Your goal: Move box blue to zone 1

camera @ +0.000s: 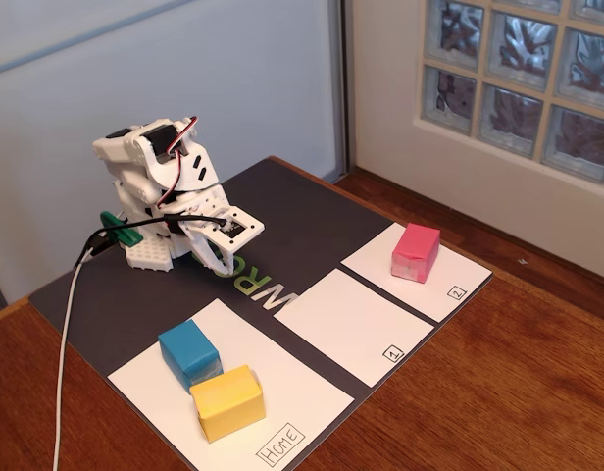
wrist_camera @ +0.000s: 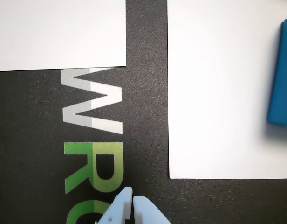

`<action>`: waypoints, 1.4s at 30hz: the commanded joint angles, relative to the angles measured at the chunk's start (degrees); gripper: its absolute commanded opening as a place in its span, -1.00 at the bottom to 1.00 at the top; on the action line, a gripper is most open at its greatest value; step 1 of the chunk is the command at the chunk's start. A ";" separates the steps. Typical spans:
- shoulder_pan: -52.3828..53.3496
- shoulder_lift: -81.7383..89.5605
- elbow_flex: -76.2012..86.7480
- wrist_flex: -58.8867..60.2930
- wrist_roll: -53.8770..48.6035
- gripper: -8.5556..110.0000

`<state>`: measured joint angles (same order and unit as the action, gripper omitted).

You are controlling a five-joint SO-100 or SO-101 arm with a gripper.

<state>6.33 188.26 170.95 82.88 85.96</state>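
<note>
Blue box [camera: 189, 354] on the Home panel [camera: 155, 392], touching the yellow block [camera: 227, 401], zone 1 [camera: 353, 326] bare, pink block [camera: 416, 252] on panel 2 [camera: 459, 280], gripper [wrist_camera: 132, 199] with fingertips together, holding nothing, low above the dark mat [camera: 292, 206].

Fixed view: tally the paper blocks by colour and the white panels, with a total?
Cyan-blue folded-paper block: 1
Yellow folded-paper block: 1
Pink folded-paper block: 1
White rectangular paper panels: 3, namely "Home", "1", "2"
Total: 6
</note>
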 commanded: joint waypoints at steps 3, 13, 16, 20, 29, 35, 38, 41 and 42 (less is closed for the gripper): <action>-0.88 2.55 3.16 0.53 0.44 -0.86; -0.88 2.55 3.16 0.53 0.44 -0.86; -0.88 2.55 3.16 0.53 0.44 -0.86; -1.05 2.55 3.16 0.53 0.35 -0.86; -0.88 2.72 3.16 0.53 -0.26 -0.86; -0.79 2.72 3.16 0.53 -0.44 -0.86; -0.79 2.72 3.16 0.53 -0.44 -0.86; -0.79 2.72 3.16 0.53 -0.35 -0.86; -0.79 2.90 3.16 0.62 -0.09 -0.86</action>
<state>5.71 188.26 170.95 82.88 85.78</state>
